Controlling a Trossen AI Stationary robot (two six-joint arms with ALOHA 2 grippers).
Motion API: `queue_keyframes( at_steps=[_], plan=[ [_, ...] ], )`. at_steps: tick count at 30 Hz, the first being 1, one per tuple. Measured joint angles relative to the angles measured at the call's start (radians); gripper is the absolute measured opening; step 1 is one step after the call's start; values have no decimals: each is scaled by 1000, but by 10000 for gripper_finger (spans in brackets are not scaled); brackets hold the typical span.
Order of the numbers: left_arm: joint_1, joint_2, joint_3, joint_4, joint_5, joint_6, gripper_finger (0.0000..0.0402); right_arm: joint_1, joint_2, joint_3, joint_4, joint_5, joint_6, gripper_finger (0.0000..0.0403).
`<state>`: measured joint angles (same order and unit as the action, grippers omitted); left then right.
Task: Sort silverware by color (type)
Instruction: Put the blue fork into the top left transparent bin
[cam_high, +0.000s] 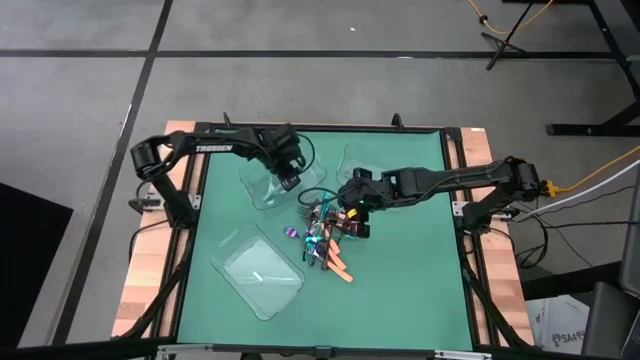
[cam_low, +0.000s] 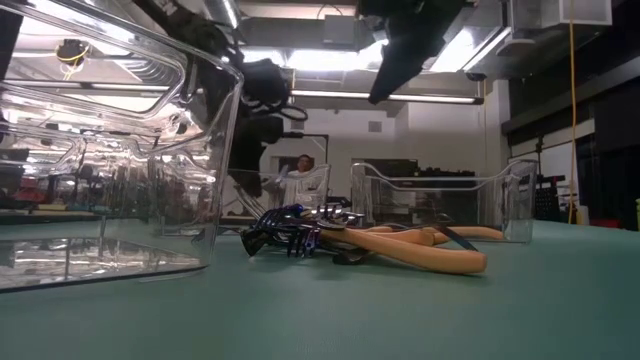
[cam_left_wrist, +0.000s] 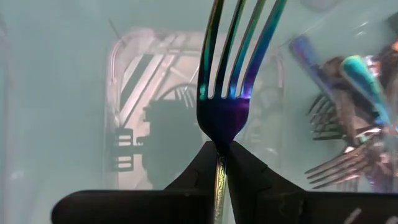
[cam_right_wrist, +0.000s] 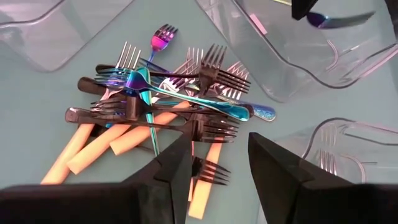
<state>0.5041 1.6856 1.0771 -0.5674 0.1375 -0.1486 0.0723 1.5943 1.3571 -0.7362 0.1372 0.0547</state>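
Silverware pile (cam_right_wrist: 168, 118) — slim forks in three kinds, heaped at the middle of the green table (cam_high: 400, 290) between three clear trays. The pieces are judged light, stiff and slick; the orange-handled forks (cam_right_wrist: 99, 146) lie under crossed dark forks (cam_right_wrist: 118, 112), with iridescent pieces (cam_right_wrist: 205, 106) threaded over the top, so a tangled lift is to be expected. A hold is best taken across a handle or neck that stands free of its neighbours, not on the tines.

Right gripper (cam_right_wrist: 217, 163) — held high at the right rear side of the pile, fingers well apart, nothing between them and nothing touched as far as can be seen.

Left gripper (cam_left_wrist: 221, 163) — positioned farther back over the rear tray (cam_high: 262, 188), fingers pressed together on the neck of one iridescent fork (cam_left_wrist: 233, 74), tines pointing away from the wrist. The fork is gripped narrowly on smooth metal, so a swivel or slip is judged possible. Whether any piece already lies in this tray cannot be told
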Motion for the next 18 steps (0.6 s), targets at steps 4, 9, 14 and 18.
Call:
queue_keyframes(
  at_steps=[4,9,14,18],
  plan=[
    [0,30,1,1,-8,0,14,0,0,0,13,0,0,145],
    [0,64,1,3,-41,1,20,0,0,0,21,0,0,145],
    [0,89,1,15,-84,4,21,0,0,0,30,0,0,145],
    [0,94,0,19,-104,4,22,0,0,0,29,0,0,145]
  ],
)
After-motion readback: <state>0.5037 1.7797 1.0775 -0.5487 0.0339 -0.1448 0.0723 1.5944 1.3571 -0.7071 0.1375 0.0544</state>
